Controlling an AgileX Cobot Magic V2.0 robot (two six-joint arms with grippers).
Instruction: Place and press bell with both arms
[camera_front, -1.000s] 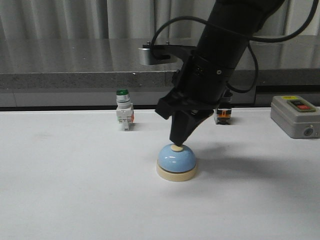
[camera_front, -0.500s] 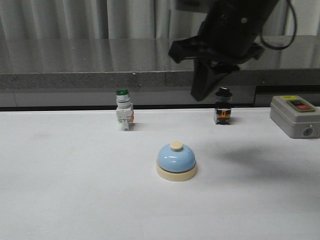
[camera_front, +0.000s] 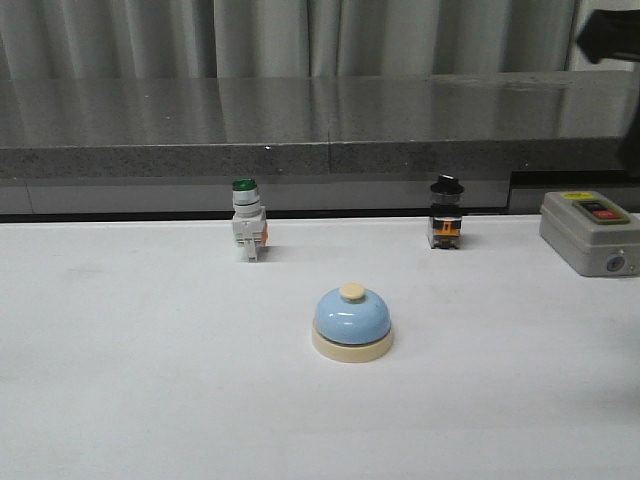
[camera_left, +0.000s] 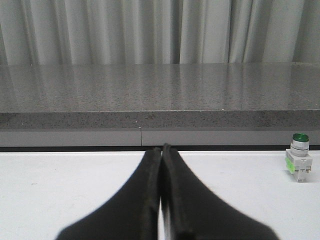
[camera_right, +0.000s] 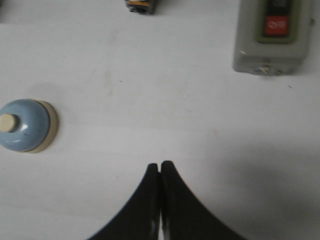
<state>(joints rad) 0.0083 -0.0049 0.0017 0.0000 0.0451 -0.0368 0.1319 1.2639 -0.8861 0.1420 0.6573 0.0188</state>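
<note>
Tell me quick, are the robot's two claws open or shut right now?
Left gripper: shut, black fingers pressed together, holding nothing.
Right gripper: shut, holding nothing, away from the glossy light-blue dome bell.

Pale pleated curtains (camera_front: 300, 35) behind a grey speckled stone ledge (camera_front: 250, 125).

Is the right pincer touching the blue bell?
Apart. The right wrist view shows the shut right pincer with bare table between it and the bell.
</note>
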